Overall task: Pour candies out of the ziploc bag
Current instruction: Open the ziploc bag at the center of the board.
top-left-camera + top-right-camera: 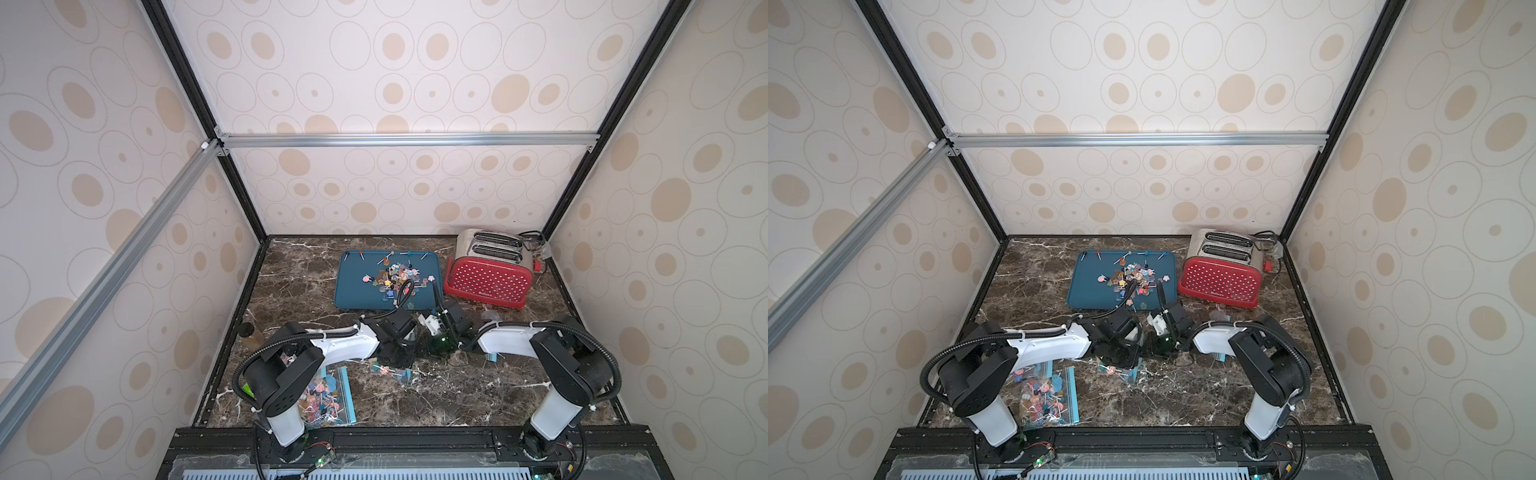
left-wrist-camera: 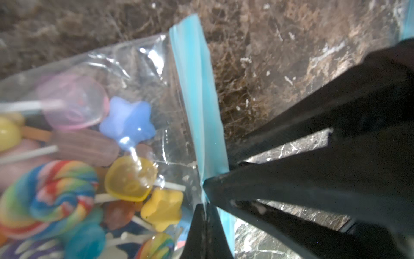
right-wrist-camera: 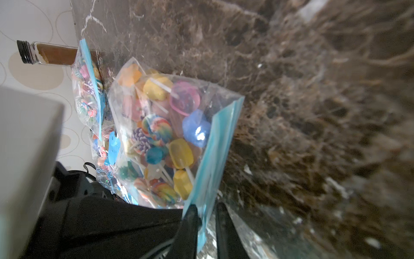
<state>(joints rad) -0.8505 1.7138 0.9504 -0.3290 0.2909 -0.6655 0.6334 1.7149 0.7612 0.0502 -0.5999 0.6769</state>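
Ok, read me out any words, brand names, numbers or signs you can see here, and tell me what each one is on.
Nothing here reads clearly enough to quote.
Red toaster: a small white brand word low on its front face, too small and blurred to read.
Blue tag inside the full bag near the left arm's base: tiny dark marks that may be print, too blurred to read.

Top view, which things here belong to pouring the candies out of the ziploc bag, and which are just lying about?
In the job: ziploc bag, candies in it, left end effector pinching it, right end effector beside it, blue tray holding loose candies.
Lying about: red toaster, capped bottle, spare candy bags.
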